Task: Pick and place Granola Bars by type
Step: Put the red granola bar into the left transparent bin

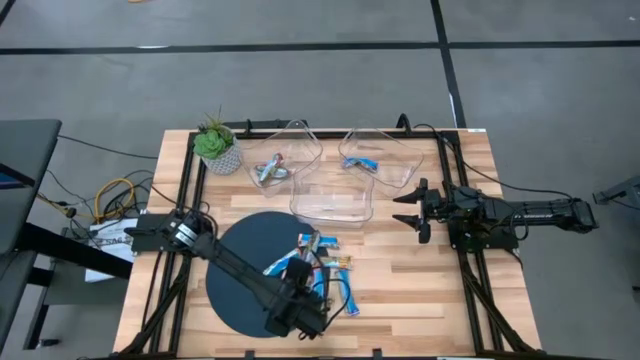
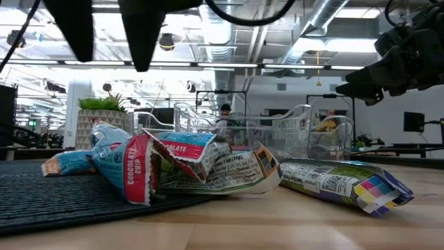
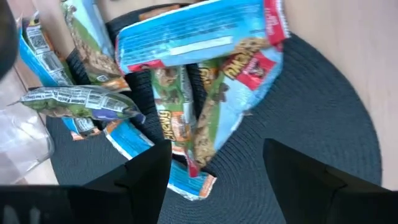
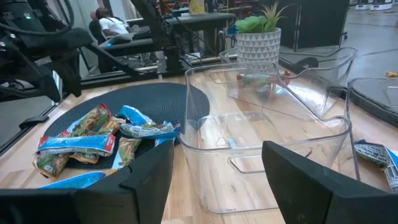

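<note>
The granola bars lie in a loose pile of several, mostly blue wrappers with white, orange and red parts, on the right edge of a dark round mat and on the wood beside it. The low view shows the pile and one bar lying apart on the wood. My left gripper hovers open just above the pile, fingers on either side and touching nothing. My right gripper waits open beside the empty clear bin. Bars lie in the left and right bins.
Three clear plastic bins stand behind the mat: left, right and the empty middle one. A potted plant stands at the far left corner. Bare wood stretches right of the pile. Black frame rails run along both table sides.
</note>
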Robot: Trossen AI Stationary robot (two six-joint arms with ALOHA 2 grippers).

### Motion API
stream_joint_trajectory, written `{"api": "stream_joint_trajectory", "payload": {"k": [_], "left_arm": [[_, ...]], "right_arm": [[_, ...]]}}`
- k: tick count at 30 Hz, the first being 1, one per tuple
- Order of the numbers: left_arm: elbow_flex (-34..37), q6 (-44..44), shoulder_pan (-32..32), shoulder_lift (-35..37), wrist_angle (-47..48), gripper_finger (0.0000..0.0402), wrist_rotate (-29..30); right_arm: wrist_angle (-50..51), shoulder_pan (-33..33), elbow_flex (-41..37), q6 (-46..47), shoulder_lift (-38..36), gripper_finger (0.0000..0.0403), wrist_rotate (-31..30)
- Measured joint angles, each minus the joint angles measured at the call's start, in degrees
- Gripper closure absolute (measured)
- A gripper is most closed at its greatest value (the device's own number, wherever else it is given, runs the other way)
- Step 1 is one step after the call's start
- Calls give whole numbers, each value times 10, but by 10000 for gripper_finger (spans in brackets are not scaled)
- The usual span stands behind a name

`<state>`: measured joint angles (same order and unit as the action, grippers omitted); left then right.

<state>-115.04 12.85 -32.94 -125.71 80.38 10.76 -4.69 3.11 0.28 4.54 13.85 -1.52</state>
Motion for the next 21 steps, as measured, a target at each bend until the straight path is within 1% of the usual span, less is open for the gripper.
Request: {"api": "stream_joint_trajectory", "payload": {"k": [2, 5, 7, 10, 14, 21], "left_arm": [[8, 1, -5, 0, -8, 155, -1], [48, 4, -9, 0, -34, 155, -26], [76, 2, -12, -1, -59, 155, -28], [113, -8, -13, -1, -96, 155, 0], [142, -11, -13, -1, -112, 155, 50], [176, -35, -13, -1, -163, 155, 52]], "right_arm": [[0, 0, 0, 0, 0, 163, 0], [0, 0, 0, 0, 0, 163, 0], [0, 0, 0, 0, 0, 163, 0], [0, 0, 0, 0, 0, 163, 0], [0, 0, 0, 0, 0, 163, 0], [0, 0, 0, 0, 0, 163, 0]]}}
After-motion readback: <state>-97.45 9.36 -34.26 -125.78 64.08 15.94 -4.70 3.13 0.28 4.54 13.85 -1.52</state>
